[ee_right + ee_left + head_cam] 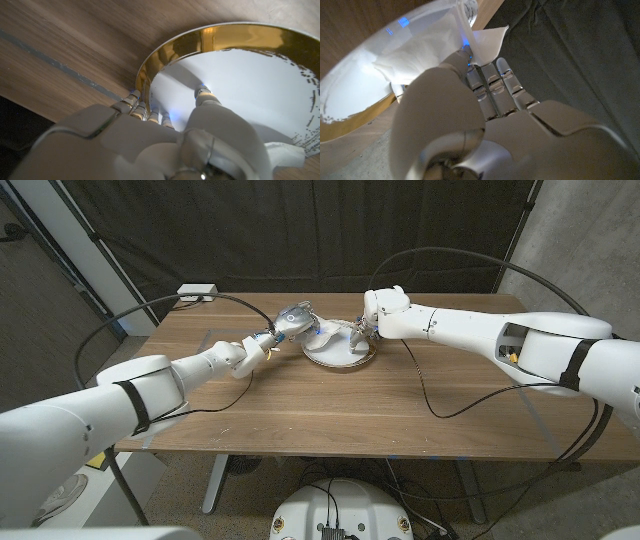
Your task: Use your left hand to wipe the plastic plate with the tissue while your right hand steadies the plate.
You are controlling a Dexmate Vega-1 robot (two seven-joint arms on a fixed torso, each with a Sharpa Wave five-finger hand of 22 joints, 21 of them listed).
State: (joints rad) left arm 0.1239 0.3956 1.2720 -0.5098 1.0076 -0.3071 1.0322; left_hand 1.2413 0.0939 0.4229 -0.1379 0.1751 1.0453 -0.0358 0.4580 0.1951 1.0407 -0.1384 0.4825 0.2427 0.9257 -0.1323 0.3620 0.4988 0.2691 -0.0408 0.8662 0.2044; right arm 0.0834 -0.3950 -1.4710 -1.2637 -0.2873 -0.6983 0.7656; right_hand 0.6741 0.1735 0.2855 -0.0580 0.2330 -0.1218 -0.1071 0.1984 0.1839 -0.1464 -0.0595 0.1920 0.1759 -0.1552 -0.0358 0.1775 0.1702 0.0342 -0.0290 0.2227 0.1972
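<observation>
- Both hands at the plastic plate (340, 353), lying on the wooden table (330, 405) toward the far middle; white inside, gold rim seen from the right wrist view (240, 37).
- Right hand (372, 320) set on the plate's right edge; fingers (142, 107) down outside the rim, thumb (202, 94) pressed on the white inner face; rim between them, judged as a brace so the plate cannot slide or spin under the wiping.
- Left hand (283, 328) at the plate's left edge, pinching the tissue (318, 331); in the left wrist view, fingers (495, 87) straight and close together with the tissue (420, 55) bunched against them and spread over the plate's white face (350, 95); one corner standing free past the fingertips.
- Tissue held up off the plate and hanging down onto it, likely so a sweep across carries the wad instead of just the fingertips.
- Opposed hands, left and right, leave the plate's middle open for the stroke; right thumb inside the rim marks the far-right limit of any sweep.
- Beside all this: black cables (440, 405) trailing over the table near the right arm and looping behind both arms; white box (197, 291) at the far left corner; dark curtain (300, 230) behind; none of it close enough to the plate to obstruct.
</observation>
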